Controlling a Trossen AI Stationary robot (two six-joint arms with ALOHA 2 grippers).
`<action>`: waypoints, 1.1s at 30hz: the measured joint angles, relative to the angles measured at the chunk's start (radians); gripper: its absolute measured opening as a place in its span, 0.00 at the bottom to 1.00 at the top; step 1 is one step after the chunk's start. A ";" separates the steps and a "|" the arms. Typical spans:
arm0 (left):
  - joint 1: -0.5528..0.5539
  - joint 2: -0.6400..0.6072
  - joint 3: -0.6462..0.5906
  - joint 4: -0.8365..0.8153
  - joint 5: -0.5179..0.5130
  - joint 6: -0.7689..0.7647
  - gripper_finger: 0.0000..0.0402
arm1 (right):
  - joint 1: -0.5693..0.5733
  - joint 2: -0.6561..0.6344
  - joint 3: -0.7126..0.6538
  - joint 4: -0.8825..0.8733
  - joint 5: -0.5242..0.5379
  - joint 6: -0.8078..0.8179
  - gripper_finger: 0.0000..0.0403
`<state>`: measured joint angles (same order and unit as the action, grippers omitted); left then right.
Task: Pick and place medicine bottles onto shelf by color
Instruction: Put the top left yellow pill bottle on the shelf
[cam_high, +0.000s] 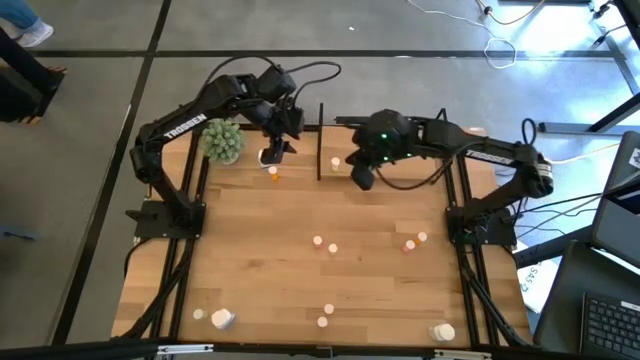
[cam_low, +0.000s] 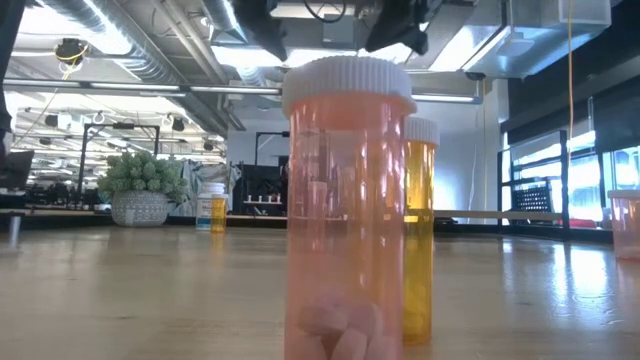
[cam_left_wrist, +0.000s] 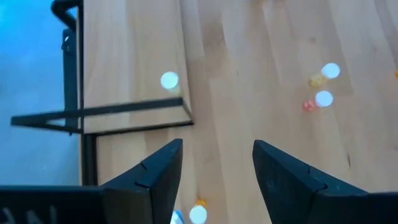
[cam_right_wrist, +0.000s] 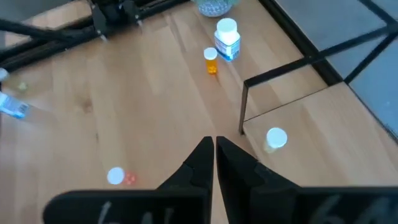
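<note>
The small light-wood shelf (cam_high: 335, 150) with thin black uprights carries one white-capped bottle (cam_high: 335, 163). The left gripper (cam_high: 285, 135) hangs with jaws apart above a larger white bottle (cam_high: 270, 156) and a small orange one (cam_high: 273, 172); the right gripper (cam_high: 362, 175), jaws together and empty, hovers beside the shelf. Risk (my guess): descending between them, a finger may topple the orange one, and the other bottles lie scattered well away
</note>
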<state>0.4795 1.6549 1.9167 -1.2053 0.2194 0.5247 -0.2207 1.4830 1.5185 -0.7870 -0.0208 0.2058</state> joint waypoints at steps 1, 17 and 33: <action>0.001 0.000 0.000 -0.001 -0.004 0.000 0.47 | 0.000 0.009 0.000 0.005 0.000 -0.005 0.06; 0.001 0.000 0.000 -0.018 -0.025 0.000 0.47 | -0.099 0.106 -0.001 -0.003 -0.058 0.042 0.24; 0.001 0.000 0.000 -0.016 -0.025 -0.002 0.47 | -0.189 0.259 -0.001 0.001 -0.108 0.136 0.54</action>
<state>0.4805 1.6547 1.9167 -1.2217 0.1947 0.5230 -0.4100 1.7425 1.5177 -0.7864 -0.1285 0.3416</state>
